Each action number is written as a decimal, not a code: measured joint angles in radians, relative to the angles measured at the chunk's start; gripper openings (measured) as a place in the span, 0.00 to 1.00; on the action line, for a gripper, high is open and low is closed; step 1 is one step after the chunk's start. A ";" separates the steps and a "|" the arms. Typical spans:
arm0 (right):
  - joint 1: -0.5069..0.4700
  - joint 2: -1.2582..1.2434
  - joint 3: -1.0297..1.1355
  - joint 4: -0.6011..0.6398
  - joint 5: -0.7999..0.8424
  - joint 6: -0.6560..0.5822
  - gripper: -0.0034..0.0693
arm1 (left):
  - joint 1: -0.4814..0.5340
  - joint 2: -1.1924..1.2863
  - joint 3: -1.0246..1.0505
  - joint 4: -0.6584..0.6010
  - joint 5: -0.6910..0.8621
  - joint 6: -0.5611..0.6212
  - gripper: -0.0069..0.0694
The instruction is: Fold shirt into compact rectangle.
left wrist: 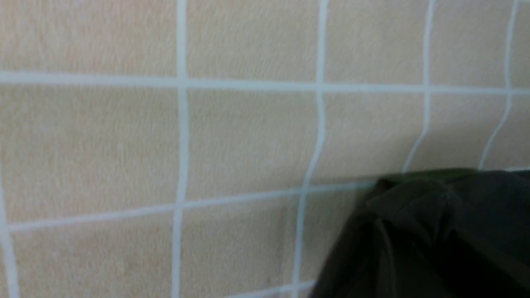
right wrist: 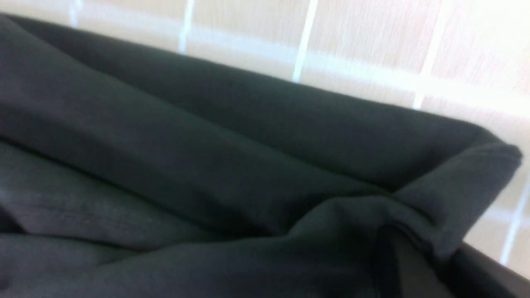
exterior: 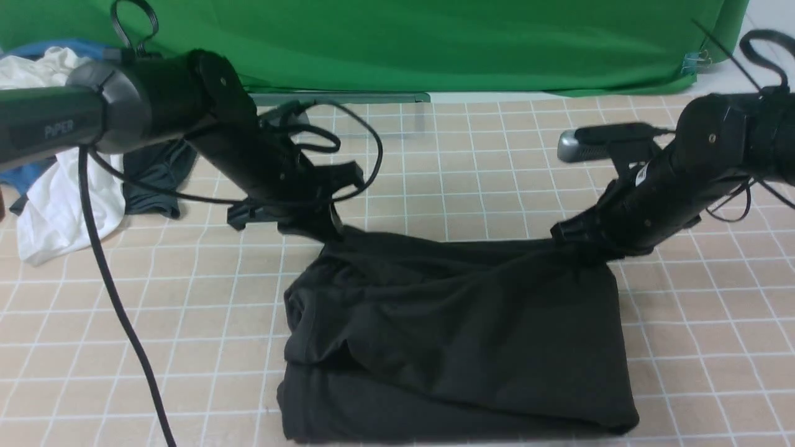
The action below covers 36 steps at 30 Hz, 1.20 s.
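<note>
The shirt (exterior: 456, 341) lies nearest to the camera, in the middle of the mat, already doubled into a rough dark block. Its near edge is a thick bottom layer, and a looser top layer with soft ridges lies over it. The far edge is lifted a little at both far corners, and this is why the cloth is stretched in a line between them.

At the far left corner the left gripper (exterior: 323, 233) comes down onto the cloth. Its jaws are hidden in the dark fabric, but they seem pressed together on the corner; the left wrist view shows a bunched corner of the shirt (left wrist: 434, 231) just above the mat. At the far right corner the right gripper (exterior: 587, 245) is also pinching the shirt, and the right wrist view shows a gathered fold (right wrist: 451, 198) drawn toward it. I judge that the two arms hold these corners so that they can pull the shirt a little farther from the camera and straighten it.

The surface is a beige mat (exterior: 205, 298) with a white grid. Farther away on the left lies a heap of clothes (exterior: 56, 186), white, blue and dark grey, well apart from the shirt. Behind everything hangs a green backdrop (exterior: 404, 43).
</note>
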State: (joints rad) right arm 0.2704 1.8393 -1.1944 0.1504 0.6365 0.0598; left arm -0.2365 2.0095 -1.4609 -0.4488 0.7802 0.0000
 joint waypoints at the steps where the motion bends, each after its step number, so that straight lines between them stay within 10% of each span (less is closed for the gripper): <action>1: -0.001 0.000 -0.010 -0.001 -0.007 0.000 0.13 | 0.000 0.000 -0.004 0.000 -0.016 0.000 0.13; 10: -0.008 0.001 -0.028 -0.003 -0.040 -0.004 0.20 | 0.000 -0.001 -0.006 -0.017 -0.059 0.000 0.18; 20: -0.008 -0.118 -0.162 -0.014 0.166 -0.031 0.77 | 0.000 -0.177 -0.054 0.024 -0.015 -0.029 0.70; 24: -0.008 -0.202 -0.303 -0.019 0.396 -0.071 0.62 | 0.000 -0.281 -0.106 0.063 0.090 -0.045 0.85; 28: -0.008 -0.310 -0.412 -0.028 0.544 -0.124 0.21 | 0.000 -0.400 -0.141 0.118 0.200 -0.082 0.84; 36: -0.008 -0.626 -0.379 -0.035 0.570 -0.158 0.09 | 0.000 -0.536 -0.145 0.190 0.429 -0.083 0.31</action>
State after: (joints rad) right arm 0.2628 1.2132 -1.5736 0.1151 1.2067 -0.0979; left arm -0.2365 1.4734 -1.6059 -0.2593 1.2088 -0.0831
